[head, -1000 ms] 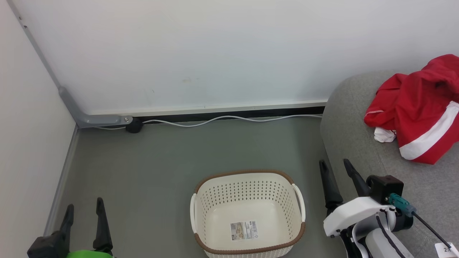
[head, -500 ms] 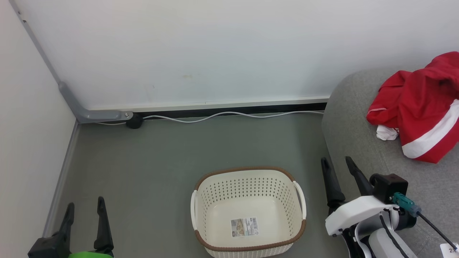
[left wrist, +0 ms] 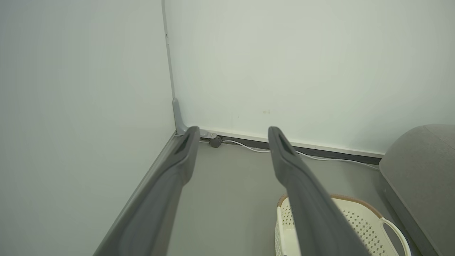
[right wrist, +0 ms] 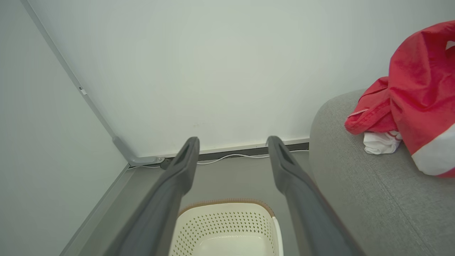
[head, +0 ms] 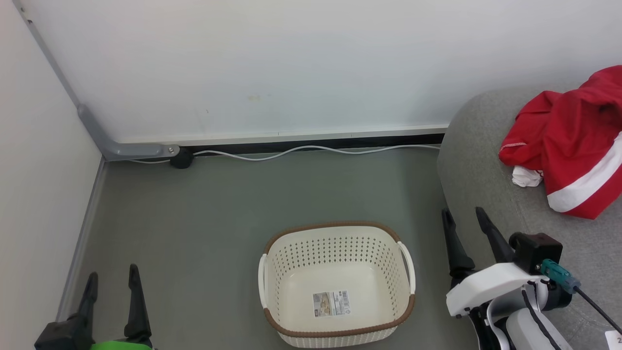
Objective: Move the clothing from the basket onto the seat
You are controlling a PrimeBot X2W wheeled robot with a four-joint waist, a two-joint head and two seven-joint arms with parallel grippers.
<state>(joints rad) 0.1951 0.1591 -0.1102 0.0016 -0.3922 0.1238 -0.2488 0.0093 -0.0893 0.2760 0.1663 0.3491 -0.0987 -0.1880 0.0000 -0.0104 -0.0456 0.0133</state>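
Only the view shifted; basket at 6 o'clock empty; clothing on seat; left end effector, right end effector apart; task apparently complete.

Red clothing heaped on seat; basket empty.

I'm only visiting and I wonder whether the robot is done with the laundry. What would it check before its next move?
1. Basket emptied: ok. The basket has a sticker on its bottom and no garment in it.
2. Clothing on the seat: ok. The clothing lies in a heap on the seat.
3. Left gripper free: ok. The left gripper is open and holds nothing.
4. Right gripper free: ok. The right gripper is open and holds nothing, beside the seat's edge.
5. Whole heap resting on the seat: cannot tell. It runs past the head view's right edge.
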